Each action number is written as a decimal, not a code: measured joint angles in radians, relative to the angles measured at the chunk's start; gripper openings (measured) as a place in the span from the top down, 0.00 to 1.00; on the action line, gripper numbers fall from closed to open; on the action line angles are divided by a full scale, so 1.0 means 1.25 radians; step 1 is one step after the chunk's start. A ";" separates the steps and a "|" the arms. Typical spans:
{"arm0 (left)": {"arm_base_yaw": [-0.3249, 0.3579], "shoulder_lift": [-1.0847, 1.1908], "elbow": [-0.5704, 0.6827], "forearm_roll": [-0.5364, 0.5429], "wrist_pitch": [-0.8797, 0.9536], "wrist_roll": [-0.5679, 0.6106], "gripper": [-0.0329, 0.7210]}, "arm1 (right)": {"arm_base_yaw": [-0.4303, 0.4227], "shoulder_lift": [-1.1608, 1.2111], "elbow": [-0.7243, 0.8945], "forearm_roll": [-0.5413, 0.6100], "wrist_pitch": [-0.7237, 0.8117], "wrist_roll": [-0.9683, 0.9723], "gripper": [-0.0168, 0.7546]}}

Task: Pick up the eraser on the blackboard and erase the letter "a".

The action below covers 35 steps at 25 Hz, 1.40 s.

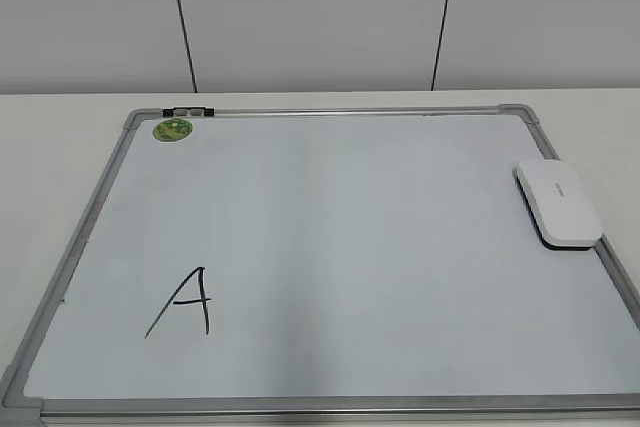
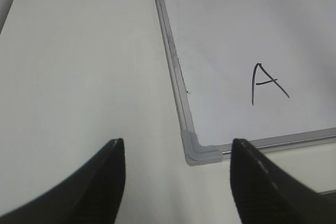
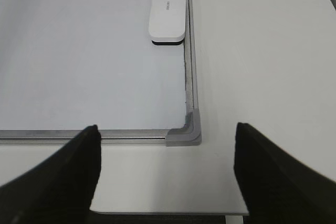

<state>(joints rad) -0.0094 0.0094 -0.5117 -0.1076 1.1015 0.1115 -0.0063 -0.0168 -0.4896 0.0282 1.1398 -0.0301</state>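
Observation:
The blackboard (image 1: 350,247) lies flat on the table; it also shows in the left wrist view (image 2: 226,40) and the right wrist view (image 3: 79,77). The white eraser (image 1: 558,203) lies at its right edge, also seen in the right wrist view (image 3: 168,15). A large angular capital "A" (image 1: 185,302) is written near the front left, also in the left wrist view (image 2: 266,81). No small lowercase "a" shows in any view. My left gripper (image 2: 177,142) is open and empty above the table by the board's front left corner. My right gripper (image 3: 167,127) is open and empty over the front right corner.
A round green sticker (image 1: 172,129) and a small black-and-silver clip (image 1: 188,110) sit at the board's far left corner. White table (image 2: 79,77) extends left and right (image 3: 262,51) of the board. Its front edge (image 3: 168,212) is just under my right gripper. Neither arm shows in the exterior view.

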 joint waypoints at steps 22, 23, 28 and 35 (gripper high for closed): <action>0.000 0.000 0.000 0.000 0.000 0.000 0.35 | 0.000 0.000 0.000 0.000 0.000 0.000 0.22; 0.000 0.000 0.000 0.000 0.000 0.000 0.35 | 0.000 0.000 0.000 0.000 0.000 0.000 0.22; 0.000 0.000 0.000 0.000 0.000 0.000 0.35 | 0.000 0.000 0.000 0.000 0.000 0.000 0.22; 0.000 0.000 0.000 0.000 0.000 0.000 0.35 | 0.000 0.000 0.000 0.000 0.000 0.000 0.22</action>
<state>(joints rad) -0.0094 0.0094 -0.5117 -0.1076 1.1015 0.1115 -0.0063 -0.0168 -0.4896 0.0282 1.1398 -0.0301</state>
